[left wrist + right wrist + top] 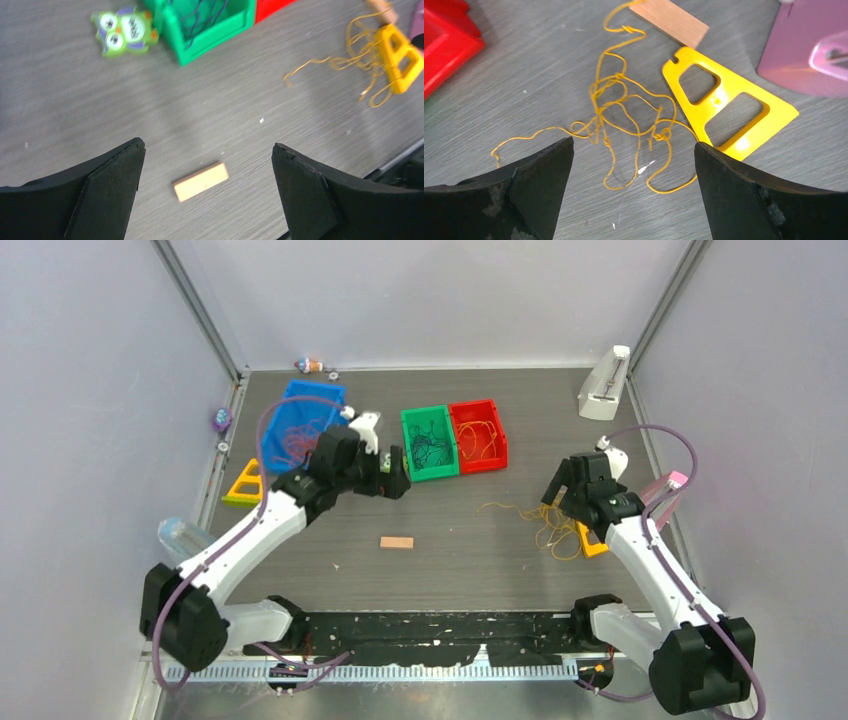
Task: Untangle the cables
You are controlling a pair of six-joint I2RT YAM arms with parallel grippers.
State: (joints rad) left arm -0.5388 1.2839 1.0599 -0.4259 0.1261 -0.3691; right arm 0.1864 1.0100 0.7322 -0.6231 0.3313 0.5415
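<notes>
At four o'clock, your right gripper (633, 145) hovered spread over the yellow cables (624, 95), seemingly pre-grasp; your left gripper (207, 145) gaped empty. Next, you likely needed one strand pinched.

Dull grey wood-grain under glossy plastics.
Table (539, 65) matt, finely streaked, lightly speckled; yellow cables (624, 100) thin, smooth, wiry; yellow triangular frame (774, 112) of moulded plastic with a sheen; green bin (210, 36) and red bin (444, 45) of shiny plastic; small block (201, 181) of pale bare wood, matt; mauve piece (794, 55) of smooth satin plastic.
</notes>
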